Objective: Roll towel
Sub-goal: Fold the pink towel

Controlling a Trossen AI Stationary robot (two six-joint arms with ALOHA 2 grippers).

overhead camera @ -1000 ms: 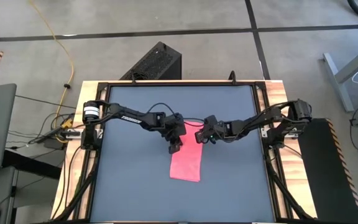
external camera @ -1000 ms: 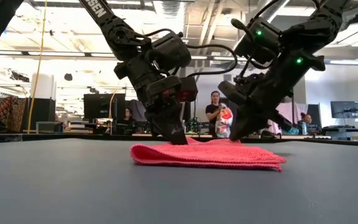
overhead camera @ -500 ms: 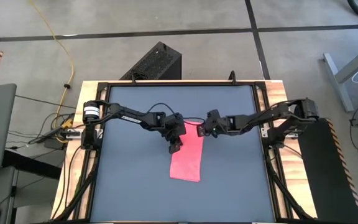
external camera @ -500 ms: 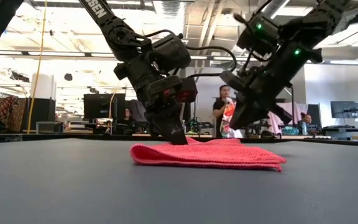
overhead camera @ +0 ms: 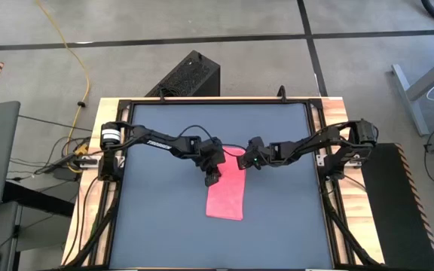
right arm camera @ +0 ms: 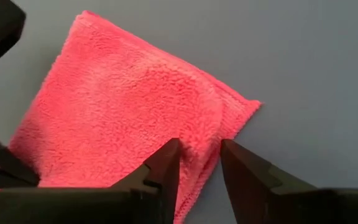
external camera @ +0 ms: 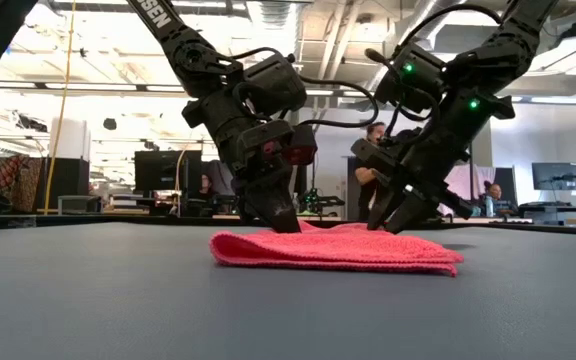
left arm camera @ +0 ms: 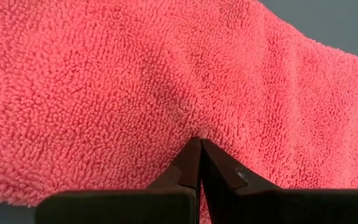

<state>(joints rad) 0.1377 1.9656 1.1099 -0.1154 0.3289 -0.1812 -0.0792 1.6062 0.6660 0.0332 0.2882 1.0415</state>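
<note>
The pink towel point(overhead camera: 227, 194) lies flat on the dark grey tabletop point(overhead camera: 164, 218) as a narrow folded strip, running from the table's middle toward its near edge. My left gripper point(overhead camera: 211, 179) is shut, its tips down on the towel's left side near the far end. My right gripper point(overhead camera: 244, 162) is open at the towel's far right corner. In the right wrist view one finger point(right arm camera: 166, 158) is over the cloth and the other point(right arm camera: 238, 162) over bare table, with the towel's right edge point(right arm camera: 204, 152) between them. Whether the fingers touch the cloth, I cannot tell. My left gripper presses its shut fingertips point(left arm camera: 199, 144) down on the towel's upper face point(left arm camera: 191, 124), just inside its left long edge and toward the far end. The fingers slant down from the table's far left. The towel lies flat on the table under them point(external camera: 290, 228).
The table's black frame point(overhead camera: 319, 150) runs along both sides. Bare tabletop lies all around the towel. In the low view, people and desks with monitors point(external camera: 158, 170) show in the room beyond the table.
My right gripper has risen a little off the towel's far end, then come back down to it. Its fingers have opened on the way. My left gripper has stayed shut on the towel, and the towel has kept flat in place.
</note>
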